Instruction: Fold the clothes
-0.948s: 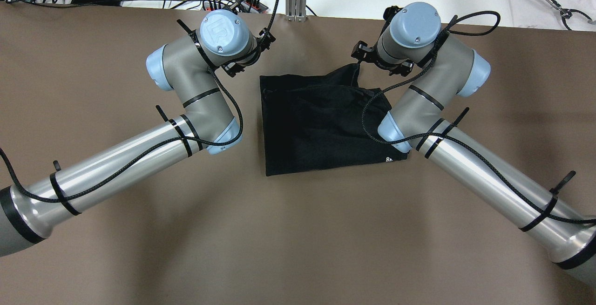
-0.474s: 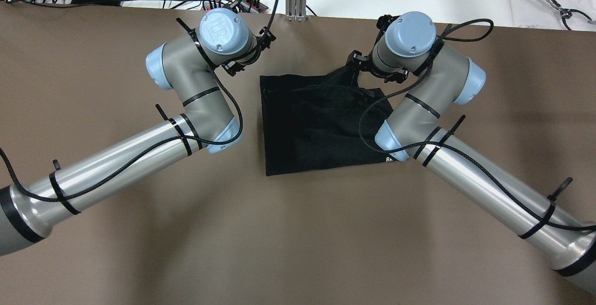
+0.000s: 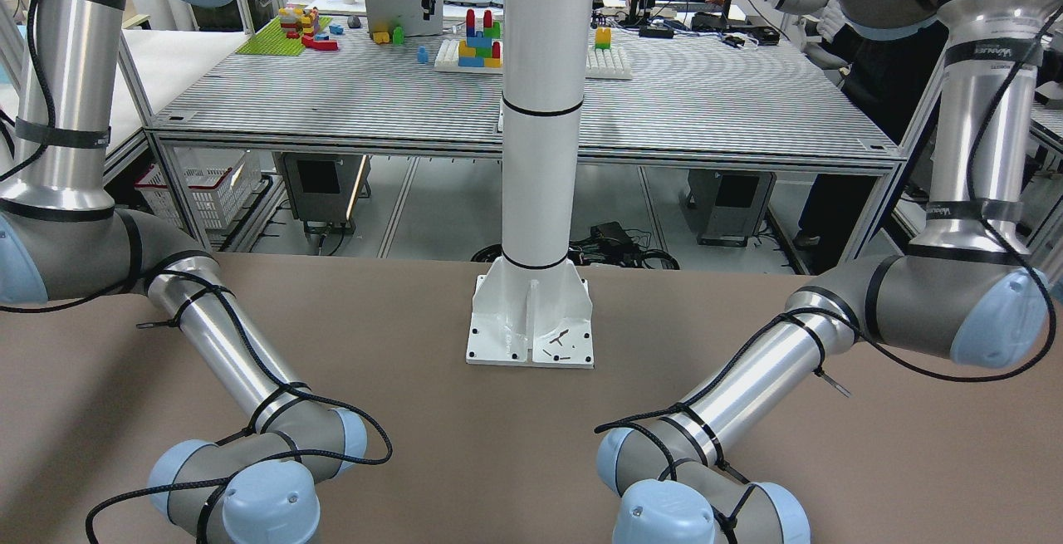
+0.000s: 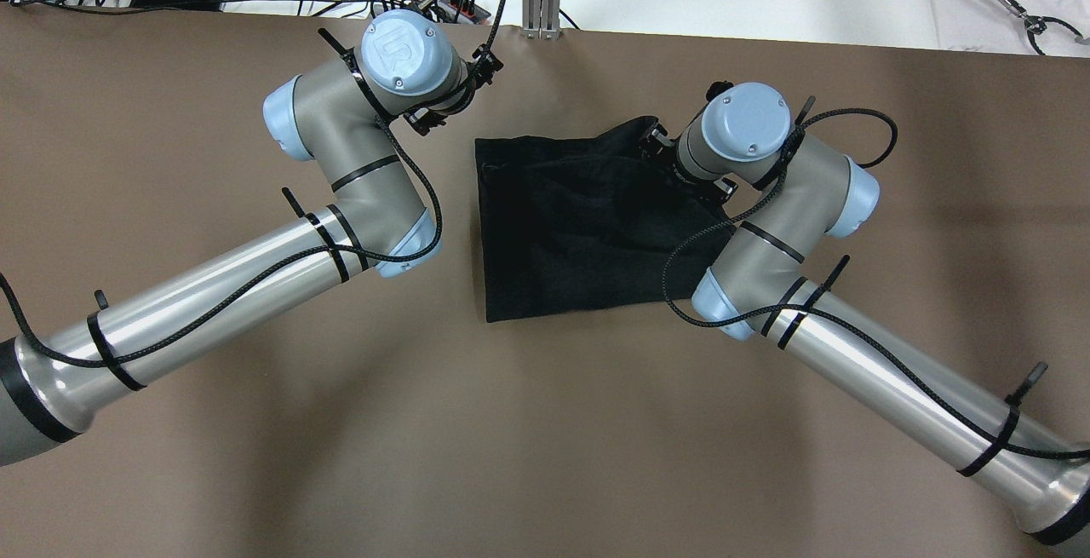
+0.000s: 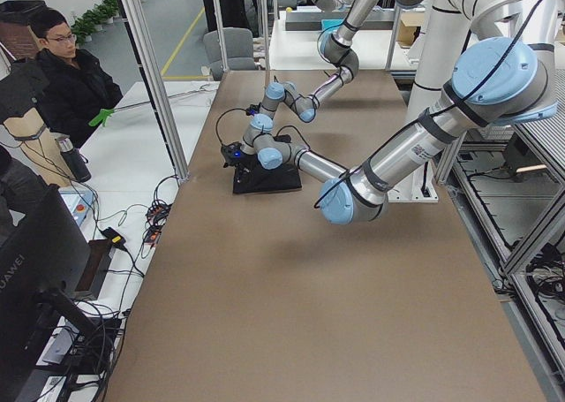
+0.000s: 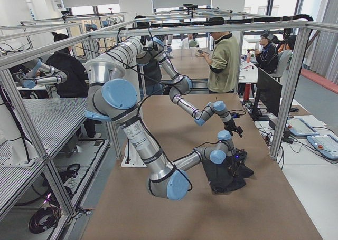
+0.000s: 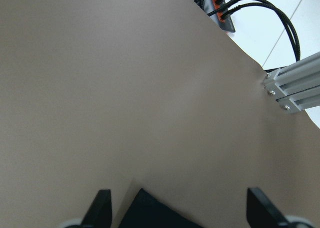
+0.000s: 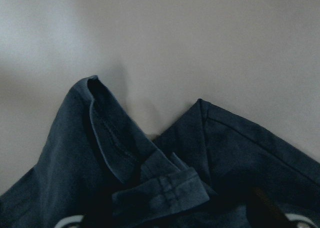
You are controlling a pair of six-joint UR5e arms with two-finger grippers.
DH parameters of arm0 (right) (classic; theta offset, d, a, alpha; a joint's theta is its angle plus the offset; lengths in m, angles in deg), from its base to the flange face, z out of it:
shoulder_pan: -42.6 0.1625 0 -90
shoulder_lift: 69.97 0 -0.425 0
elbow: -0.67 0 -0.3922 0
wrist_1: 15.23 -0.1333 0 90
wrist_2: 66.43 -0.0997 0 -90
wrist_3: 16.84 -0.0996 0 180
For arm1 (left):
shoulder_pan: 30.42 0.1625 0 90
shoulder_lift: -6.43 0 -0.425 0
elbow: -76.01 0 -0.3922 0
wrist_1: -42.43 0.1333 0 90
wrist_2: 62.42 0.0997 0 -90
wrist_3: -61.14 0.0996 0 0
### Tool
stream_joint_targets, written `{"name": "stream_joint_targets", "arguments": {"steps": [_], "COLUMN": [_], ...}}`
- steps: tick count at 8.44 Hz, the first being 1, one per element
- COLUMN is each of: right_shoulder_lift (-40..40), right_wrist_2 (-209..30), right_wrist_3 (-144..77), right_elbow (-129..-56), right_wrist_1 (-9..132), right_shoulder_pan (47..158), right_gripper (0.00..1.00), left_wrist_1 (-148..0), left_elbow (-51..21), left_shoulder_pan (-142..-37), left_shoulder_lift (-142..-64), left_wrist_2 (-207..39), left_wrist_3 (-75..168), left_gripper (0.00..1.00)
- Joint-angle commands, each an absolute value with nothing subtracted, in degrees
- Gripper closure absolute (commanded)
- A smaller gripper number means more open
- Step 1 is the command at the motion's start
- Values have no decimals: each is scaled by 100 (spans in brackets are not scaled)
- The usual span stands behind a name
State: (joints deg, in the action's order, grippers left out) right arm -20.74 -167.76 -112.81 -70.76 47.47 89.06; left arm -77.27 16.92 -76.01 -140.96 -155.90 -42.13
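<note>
Garment crumpled at far corner; right jaws, apart, drawn back over it; left jaws apart, barely shifted.

We count one plain black soft fabric garment, two silver robot arms with pale blue joint caps, left and right, one white round pillar and one brown table.

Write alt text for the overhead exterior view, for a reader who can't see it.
A black garment lies as a rumpled rectangle on a brown table, seen from above. The left arm and right arm reach in from the lower corners: the right gripper sits over its bunched far right corner, the left gripper just off its far left corner.
</note>
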Motion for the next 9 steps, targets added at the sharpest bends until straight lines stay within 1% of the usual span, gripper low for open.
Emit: {"name": "stream_joint_targets", "arguments": {"steps": [1,2,3,4,6,8,9], "right_shoulder_lift": [-1987,-2013,-2031,-2092,-2521,-2944,-3215], "right_wrist_2": [-16689,-16707,-16776,-16995,-17383,-16939,-16413], "right_wrist_3": [-12071,-12073,-12021,-11820,-11581,-11642,-11781], "right_elbow": [-7079,-7061,-7035,-6957,-6615,-6429,-6133], "right_wrist_1": [4427,4436,4436,4436,4593,5041,5121], "right_shoulder_pan": [8848,8865,8952,9066,9549,9726,9727], "right_gripper": [39,97,100,100,100,100,100], "left_wrist_1": [-7684,-7683,-7692,-7718,-7727,-7727,-7736], "left_elbow": [1634,1642,1634,1634,1634,1634,1642], "left_shoulder_pan": [-7586,-7577,-7551,-7542,-7533,-7525,-7490], "left_shoulder_lift": [-14087,-14061,-13965,-13877,-13833,-13798,-13797], "left_wrist_2": [-15550,-15550,-15550,-15550,-15550,-15541,-15480], "left_wrist_3": [-4222,-4222,-4213,-4204,-4213,-4248,-4248], "left_gripper": [5,6,5,5,5,5,5]}}
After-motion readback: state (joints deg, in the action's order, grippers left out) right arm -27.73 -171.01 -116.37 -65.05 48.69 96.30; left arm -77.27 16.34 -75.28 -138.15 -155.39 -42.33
